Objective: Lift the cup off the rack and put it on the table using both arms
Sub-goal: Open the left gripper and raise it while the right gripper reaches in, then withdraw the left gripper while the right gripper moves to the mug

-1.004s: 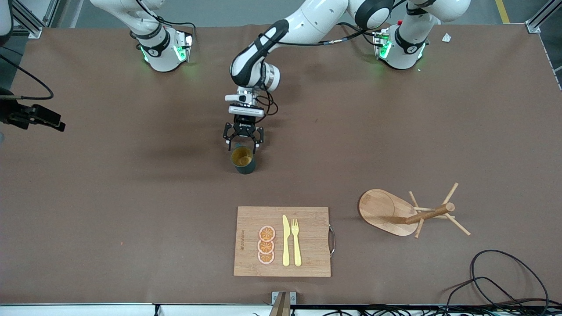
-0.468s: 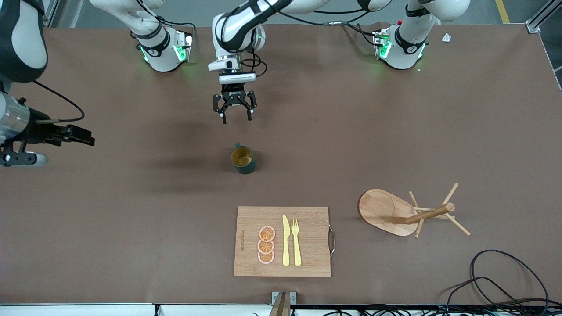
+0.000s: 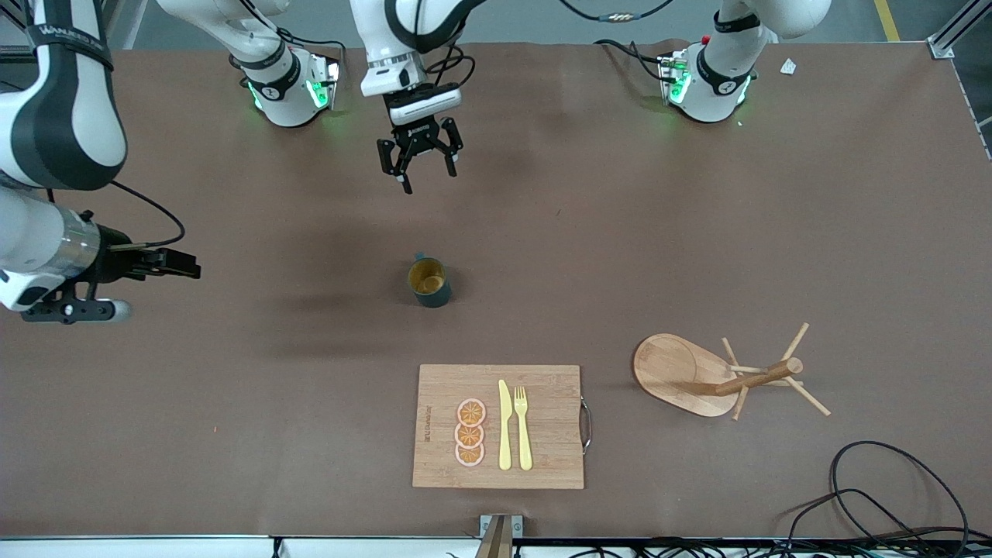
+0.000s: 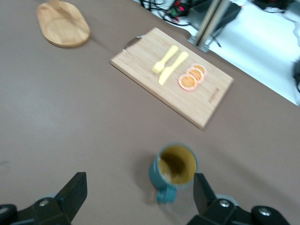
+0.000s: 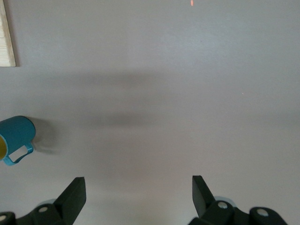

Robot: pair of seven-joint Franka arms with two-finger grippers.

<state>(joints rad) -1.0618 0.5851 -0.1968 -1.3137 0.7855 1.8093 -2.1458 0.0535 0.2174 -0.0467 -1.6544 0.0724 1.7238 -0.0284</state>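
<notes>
Front view: the cup (image 3: 428, 282) stands upright on the worktop (image 3: 697, 232), well apart from the rack (image 3: 717, 373), so the placing looks done. The left gripper (image 3: 419, 165) has lifted away toward the bases since a second ago, jaws spread, holding nothing.

Left wrist view: cup below, bamboo board (image 4: 172, 75) near it.

Right wrist view: right gripper (image 5: 136, 197) wide open, empty, waiting; that arm has swung inward.

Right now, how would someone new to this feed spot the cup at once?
Find the bamboo cutting board at the table's camera-side edge; the cup stands upright on bare table just farther from the camera than it. It is the only dark teal thing there, a small mug with a yellowish inside.
</notes>
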